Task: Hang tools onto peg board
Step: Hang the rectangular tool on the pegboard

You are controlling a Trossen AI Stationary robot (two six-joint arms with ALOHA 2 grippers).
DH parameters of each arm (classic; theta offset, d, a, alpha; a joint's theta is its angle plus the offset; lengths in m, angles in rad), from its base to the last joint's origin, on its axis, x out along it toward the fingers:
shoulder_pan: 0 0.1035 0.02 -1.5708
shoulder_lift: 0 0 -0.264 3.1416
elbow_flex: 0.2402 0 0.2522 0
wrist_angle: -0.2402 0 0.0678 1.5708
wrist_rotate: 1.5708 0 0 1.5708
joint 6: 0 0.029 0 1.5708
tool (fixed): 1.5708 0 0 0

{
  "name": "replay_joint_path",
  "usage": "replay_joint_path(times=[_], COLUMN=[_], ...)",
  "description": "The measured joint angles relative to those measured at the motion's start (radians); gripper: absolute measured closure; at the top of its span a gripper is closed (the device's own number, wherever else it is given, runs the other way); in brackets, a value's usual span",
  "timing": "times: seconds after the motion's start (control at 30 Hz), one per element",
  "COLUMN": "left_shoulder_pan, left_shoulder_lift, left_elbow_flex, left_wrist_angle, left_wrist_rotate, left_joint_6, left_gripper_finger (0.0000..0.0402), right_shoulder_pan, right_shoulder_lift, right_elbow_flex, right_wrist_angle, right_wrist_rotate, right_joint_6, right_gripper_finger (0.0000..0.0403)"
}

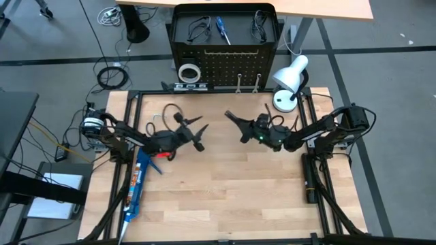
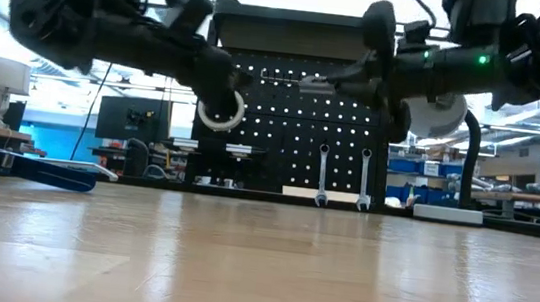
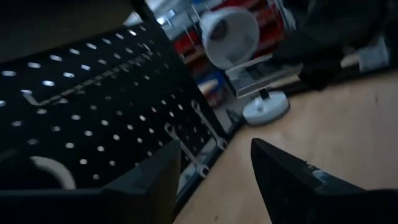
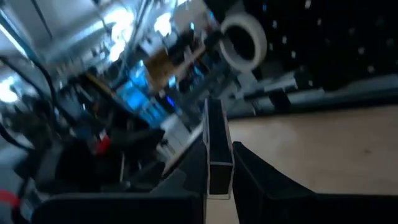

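Two grippers aloft over wood table (image 1: 225, 197), mid-task: strip en route to board. Nearest camera, lying on table's left side: long blue item (image 1: 136, 182), partly under left arm, type unclear.

Mid-table: left gripper (image 1: 198, 134) half open, nothing betw. fingers, pointed twd board. Just across from it, right gripper (image 1: 231, 119) clamped on black strip (image 4: 217, 149), thin, pale-edged, standing upright betw. the pads. Well short of board, no contact yet.

Behind: peg board (image 1: 225, 61) upright at table's far edge, already loaded w/ white tape ring (image 1: 189, 71) at left, two silver wrenches (image 1: 248, 84) side by side low at right. Up top: blue-handled screwdriver (image 1: 222, 30) and black wire loops (image 1: 197, 28). White desk lamp (image 1: 289, 80) just right of board.

Step, by judgement: carry-in of strip, approx. last tool left. Next move calls for right arm fwd to a free peg, strip lined up square, grip released only once hooked.

Hard to make out: strip's full length, any hanging hole in it, which peg is free. Part of board masked by both arms in low view.
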Motion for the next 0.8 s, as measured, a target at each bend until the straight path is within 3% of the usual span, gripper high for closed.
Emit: replay_joint_path(times=[0.2,0.33,0.5,0.8], left_shoulder_pan=[0.000,0.000,0.000,0.000], left_shoulder_lift=[0.000,-0.011,-0.011,-0.011], left_elbow_flex=[-0.099,-0.125,-0.130,-0.127], left_wrist_angle=[0.221,0.223,0.226,0.228], left_wrist_rotate=[-0.004,0.000,0.010,0.121], left_joint_6=[-0.026,-0.034,-0.078,-0.132], left_gripper_finger=[0.0200,0.0200,0.0200,0.0200], right_shoulder_pan=[0.007,0.015,0.026,0.026], right_shoulder_lift=[0.000,0.000,0.000,0.000], right_elbow_flex=[0.023,0.105,0.206,0.273], right_wrist_angle=[0.083,0.024,-0.075,-0.090], right_wrist_rotate=[0.062,0.075,0.177,0.246], right_joint_6=[-0.040,-0.112,-0.177,-0.174], right_gripper_finger=[0.0345,0.0345,0.0345,0.0345])
